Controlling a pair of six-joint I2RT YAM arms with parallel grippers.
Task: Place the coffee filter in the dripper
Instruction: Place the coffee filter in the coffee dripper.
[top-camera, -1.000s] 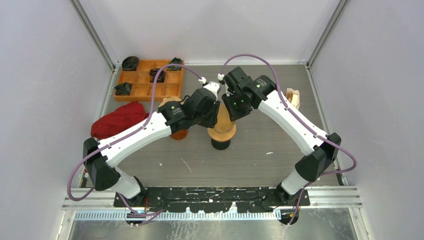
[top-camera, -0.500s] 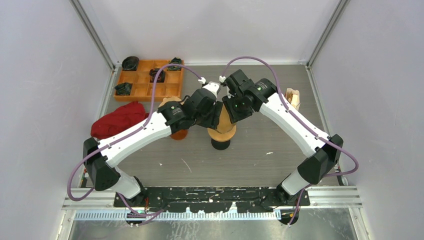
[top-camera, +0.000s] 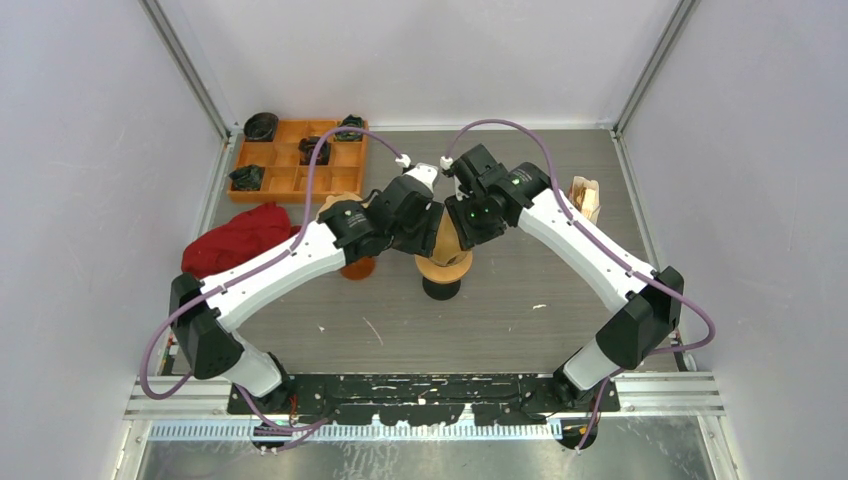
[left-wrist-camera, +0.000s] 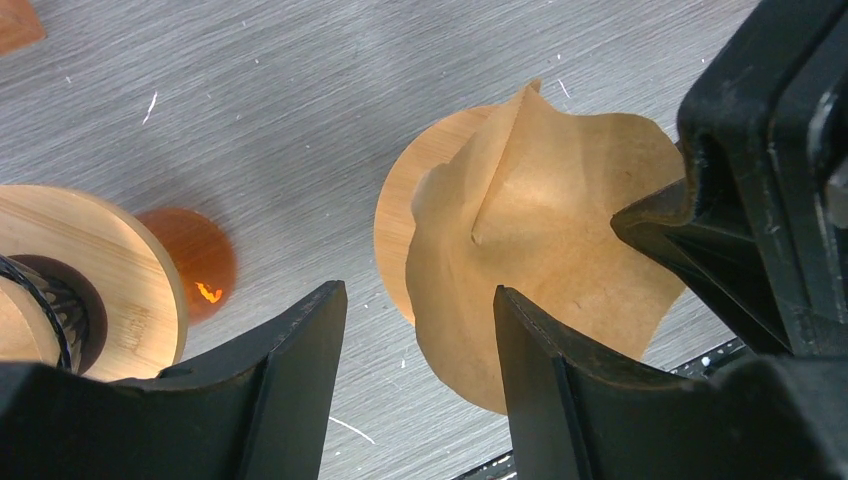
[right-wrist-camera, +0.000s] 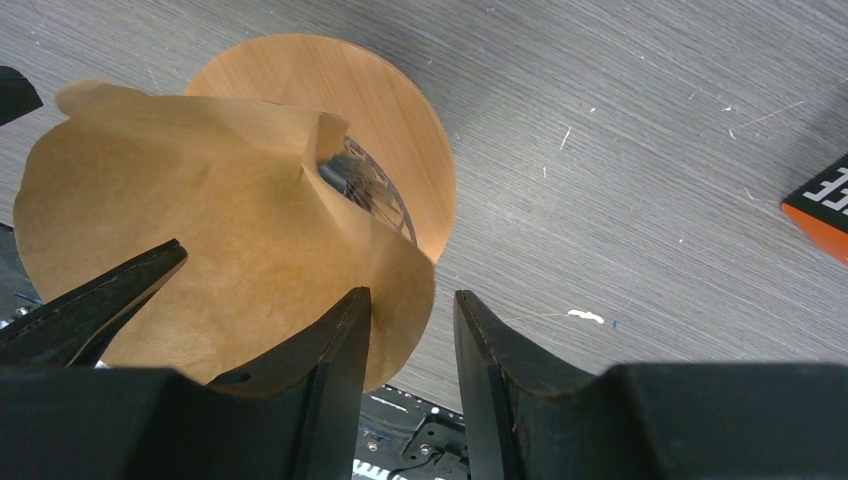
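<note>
We see the left gripper (left-wrist-camera: 415, 330) with its fingers spread and the right gripper (right-wrist-camera: 412, 340) with its fingers narrowly parted. The rim of the brown paper coffee filter (left-wrist-camera: 550, 230) shows within both gaps. The filter rests crumpled and tilted atop the round wooden-collared dripper (right-wrist-camera: 390, 110), which stands on the grey table (right-wrist-camera: 620, 150).

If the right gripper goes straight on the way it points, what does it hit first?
Likely the coffee filter, its edge lying between the right gripper's fingers over the dripper; depth is unclear.
</note>
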